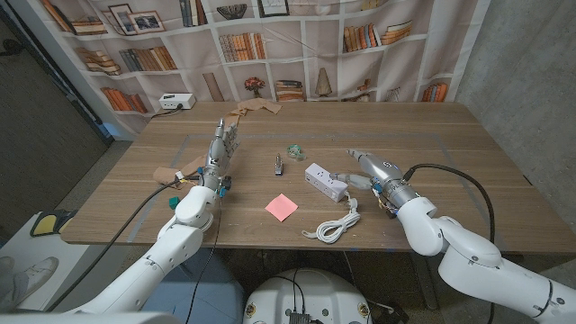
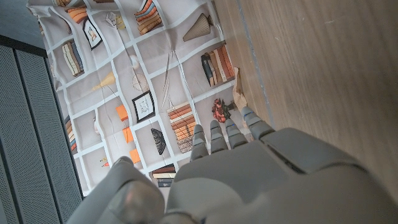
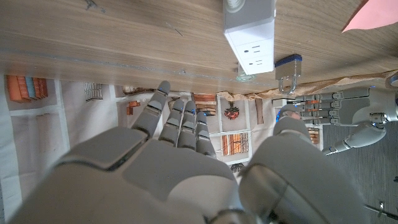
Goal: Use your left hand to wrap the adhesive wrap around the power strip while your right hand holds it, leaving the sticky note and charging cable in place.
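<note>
The white power strip (image 1: pixel 326 181) lies at the table's middle, its sockets facing up (image 3: pixel 249 32). My right hand (image 1: pixel 367 166) stands just right of it with fingers spread, holding nothing; the right wrist view shows a gap between the fingertips (image 3: pixel 180 118) and the strip. A crumpled tan adhesive wrap (image 1: pixel 255 108) lies at the far edge, also seen past my left fingers (image 2: pixel 239 96). My left hand (image 1: pixel 220 148) stands upright and empty on the left. The pink sticky note (image 1: pixel 281 206) and the coiled white charging cable (image 1: pixel 331 227) lie in front of the strip.
A small blue-capped metal piece (image 1: pixel 278 164) and a clear greenish lump (image 1: pixel 295 149) lie between the hands. Another tan strip (image 1: pixel 168 171) sits by the left edge. A white box (image 1: pixel 176 102) with a cable stands at the far left corner.
</note>
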Available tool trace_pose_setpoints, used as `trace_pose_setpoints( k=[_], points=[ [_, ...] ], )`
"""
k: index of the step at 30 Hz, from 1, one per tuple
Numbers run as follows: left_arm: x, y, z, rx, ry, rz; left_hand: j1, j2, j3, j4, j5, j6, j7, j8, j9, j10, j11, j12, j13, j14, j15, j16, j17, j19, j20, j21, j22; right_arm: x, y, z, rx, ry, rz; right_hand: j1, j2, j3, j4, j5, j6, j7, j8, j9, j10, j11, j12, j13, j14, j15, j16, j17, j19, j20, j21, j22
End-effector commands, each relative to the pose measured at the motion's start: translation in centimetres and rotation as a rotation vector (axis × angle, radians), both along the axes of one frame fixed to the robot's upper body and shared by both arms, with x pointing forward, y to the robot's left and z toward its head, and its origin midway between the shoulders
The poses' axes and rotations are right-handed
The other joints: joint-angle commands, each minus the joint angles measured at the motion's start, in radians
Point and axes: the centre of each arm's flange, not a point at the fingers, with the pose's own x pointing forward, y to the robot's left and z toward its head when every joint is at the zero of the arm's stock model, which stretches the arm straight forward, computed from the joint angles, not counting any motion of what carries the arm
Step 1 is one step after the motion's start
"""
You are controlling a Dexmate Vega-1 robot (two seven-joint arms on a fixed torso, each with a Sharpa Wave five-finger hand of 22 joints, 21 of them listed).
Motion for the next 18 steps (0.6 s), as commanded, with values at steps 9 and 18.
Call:
trace_pose_setpoints(
  k=[9, 18],
  points=[
    [-0.4, 0.1, -0.2, -0.008, -0.005, 0.005, 0.005, 0.011, -0.003, 0.001, -0.002, 0.009, 0.006, -0.001, 0.003, 0.003, 0.007, 0.001, 0.004, -0.003, 0.0, 0.001, 0.004, 0.001, -0.007, 0.002, 0.003, -0.8, 1.1, -0.6, -0.046, -0.031, -0.033, -0.001, -0.003, -0.009, 0.003, 0.0, 0.02, 0.002, 0.006, 0.006, 0.02, 0.005, 0.01, 0.005, 0.024, -0.003, 0.009, 0.006, 0.017, 0.001, 0.004, 0.002],
    [-0.6, 0.3, -0.2, -0.004, -0.005, 0.007, 0.005, 0.011, -0.005, 0.001, -0.002, 0.009, 0.006, -0.001, 0.003, 0.001, 0.004, 0.0, 0.004, -0.004, 0.001, 0.001, 0.004, 0.0, -0.008, 0.002, 0.003, -0.8, 1.9, -1.1, -0.074, -0.034, -0.042, 0.001, -0.003, -0.01, 0.002, 0.0, 0.022, 0.004, 0.006, 0.006, 0.023, 0.003, 0.011, 0.006, 0.027, -0.005, 0.01, 0.007, 0.021, 0.002, 0.003, 0.003]
  ],
)
